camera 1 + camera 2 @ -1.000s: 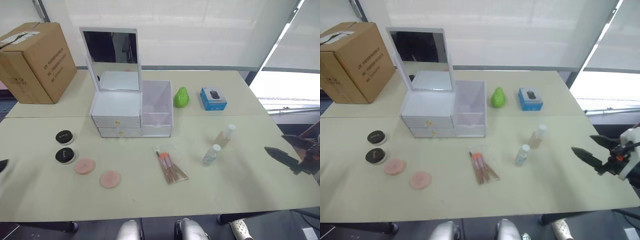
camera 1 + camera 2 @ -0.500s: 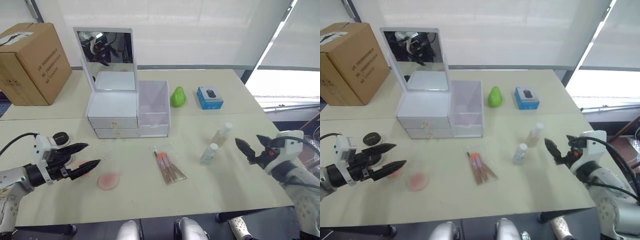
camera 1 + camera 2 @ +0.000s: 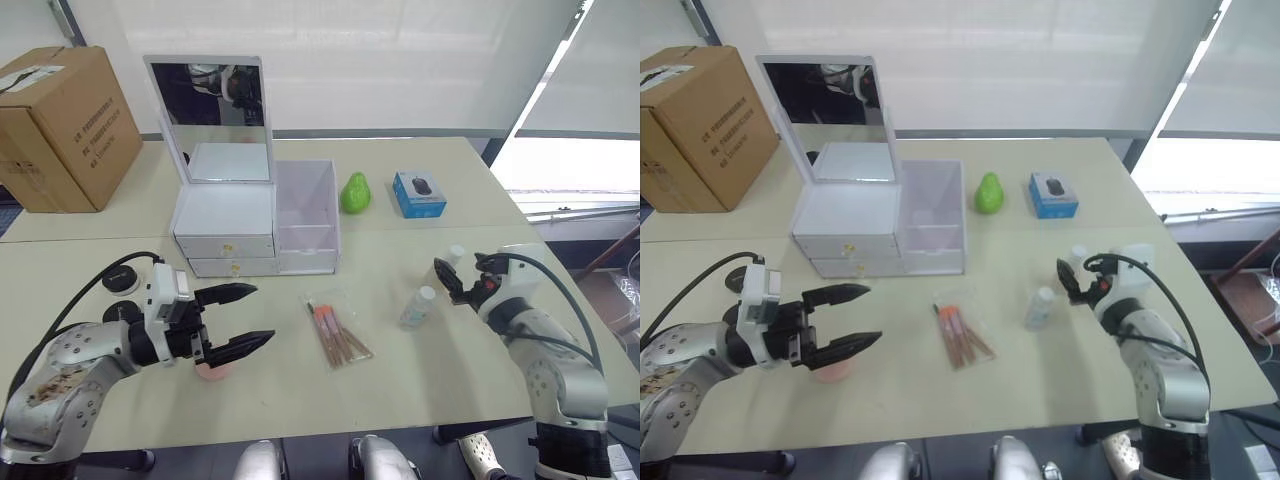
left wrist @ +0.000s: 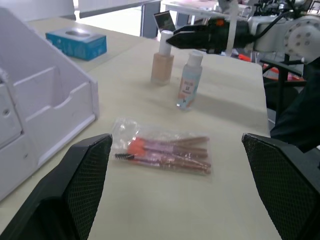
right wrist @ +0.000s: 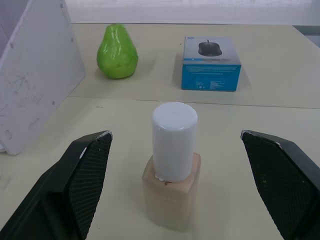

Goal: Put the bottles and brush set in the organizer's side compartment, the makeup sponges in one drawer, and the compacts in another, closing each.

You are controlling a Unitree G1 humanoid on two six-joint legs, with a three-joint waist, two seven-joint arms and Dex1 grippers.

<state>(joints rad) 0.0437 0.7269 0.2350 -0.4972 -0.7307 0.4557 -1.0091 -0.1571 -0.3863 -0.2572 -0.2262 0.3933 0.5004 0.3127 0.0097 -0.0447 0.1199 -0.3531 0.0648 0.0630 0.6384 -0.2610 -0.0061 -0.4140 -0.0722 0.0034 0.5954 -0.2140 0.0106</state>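
Cardboard box (image 3: 62, 125), green pear (image 3: 354, 193), blue carton (image 3: 419, 195).

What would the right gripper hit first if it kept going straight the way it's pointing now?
Most likely the amber bottle. It stands centred between the open fingers of the right gripper, white cap up. Beyond it lie the green pear and the blue mouse box, off to either side, though depth is hard to judge.

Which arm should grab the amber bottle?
Right. Its tool is open with the amber bottle lined up between its fingers. The left tool is across the table, near the brush set.
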